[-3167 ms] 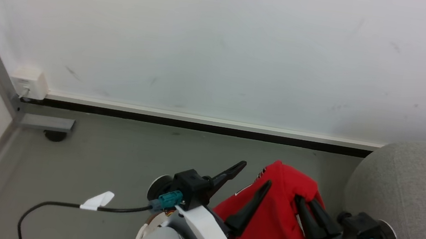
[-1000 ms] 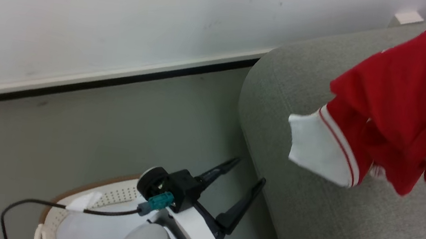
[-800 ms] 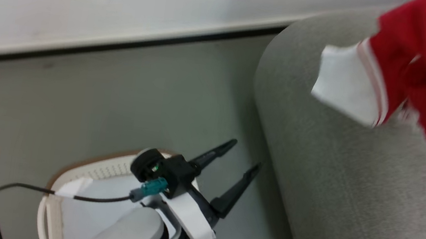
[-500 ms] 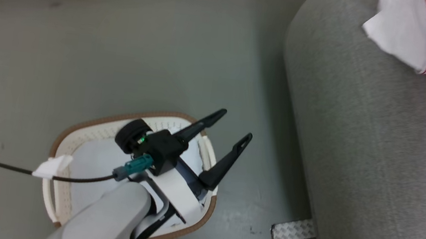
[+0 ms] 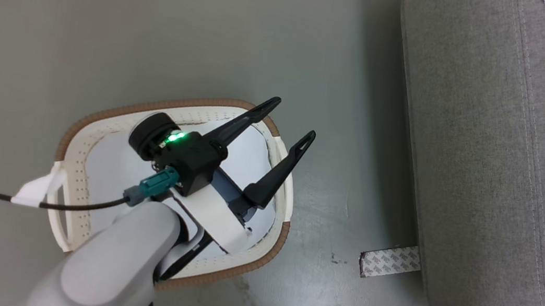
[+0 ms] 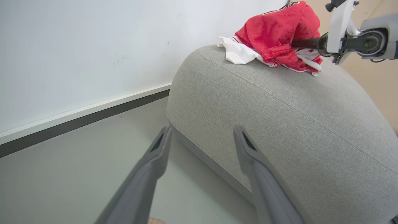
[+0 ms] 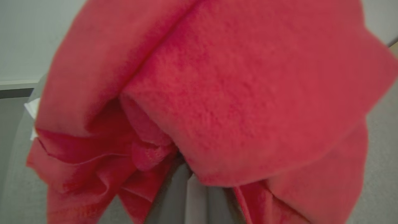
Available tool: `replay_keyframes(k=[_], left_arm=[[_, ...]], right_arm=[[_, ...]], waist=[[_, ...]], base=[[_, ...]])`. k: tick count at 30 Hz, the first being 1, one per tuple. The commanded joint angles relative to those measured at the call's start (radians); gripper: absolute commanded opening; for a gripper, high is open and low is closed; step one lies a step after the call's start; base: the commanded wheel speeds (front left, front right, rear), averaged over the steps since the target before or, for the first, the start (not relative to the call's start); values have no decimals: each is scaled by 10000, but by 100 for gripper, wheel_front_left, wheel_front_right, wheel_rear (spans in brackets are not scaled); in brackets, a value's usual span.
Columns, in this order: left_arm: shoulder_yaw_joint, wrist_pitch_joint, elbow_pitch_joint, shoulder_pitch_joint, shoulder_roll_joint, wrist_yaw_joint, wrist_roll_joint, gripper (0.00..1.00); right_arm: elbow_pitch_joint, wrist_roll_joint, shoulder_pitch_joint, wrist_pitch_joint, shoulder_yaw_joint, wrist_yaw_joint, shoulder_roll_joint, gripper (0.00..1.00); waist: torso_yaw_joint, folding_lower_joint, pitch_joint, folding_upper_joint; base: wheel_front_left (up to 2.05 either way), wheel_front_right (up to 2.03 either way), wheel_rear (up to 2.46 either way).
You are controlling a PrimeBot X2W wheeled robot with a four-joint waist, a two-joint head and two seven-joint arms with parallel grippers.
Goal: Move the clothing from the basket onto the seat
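Clothing [image 6: 276, 37] on the seat [image 6: 279, 124] half hides the right gripper [image 7: 186, 186] clamped on it; left gripper [image 5: 294, 118] gapes empty.

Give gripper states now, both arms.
Left gripper: open, holding nothing.
Right gripper: shut on the red jersey.

One basket [image 5: 79, 164], one seat [image 5: 501, 178], one red jersey [image 6: 276, 31], one cable [image 5: 86, 205]

No text, number or brand can be read. A dark-and-white mark on the top fold of the red jersey [image 6: 276, 31], well beyond the left gripper [image 6: 201, 130], is too small to make out.
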Motion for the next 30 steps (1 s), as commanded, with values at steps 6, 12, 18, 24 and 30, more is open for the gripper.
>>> replay_keyframes(k=[6, 12, 18, 24, 30], left_arm=[[118, -15, 65, -27, 100, 79, -45, 100], [307, -36, 321, 370, -102, 167, -258, 100], [730, -43, 476, 979, -489, 194, -422, 100], [1376, -44, 664, 1745, -993, 237, -438, 100], [2153, -45, 894, 2488, -1239, 283, -252, 100]], right_arm=[[390, 336, -252, -110, 448, -23, 34, 45], [199, 894, 238, 78, 1196, -23, -78, 100], [-389, 1191, 771, 51, 2193, -22, -685, 100], [-1514, 1309, 1202, -124, 3113, -23, -1275, 100], [-3091, 1595, 2174, -1060, 3216, -23, -1841, 100]], waist=[[-141, -2, -266, 0], [-134, -2, -1310, 0], [68, -2, -2824, 0], [493, -2, -4432, 0], [1129, -2, -5828, 0]], base=[[0, 0, 0], [0, 0, 0], [0, 0, 0], [0, 0, 0], [0, 0, 0]])
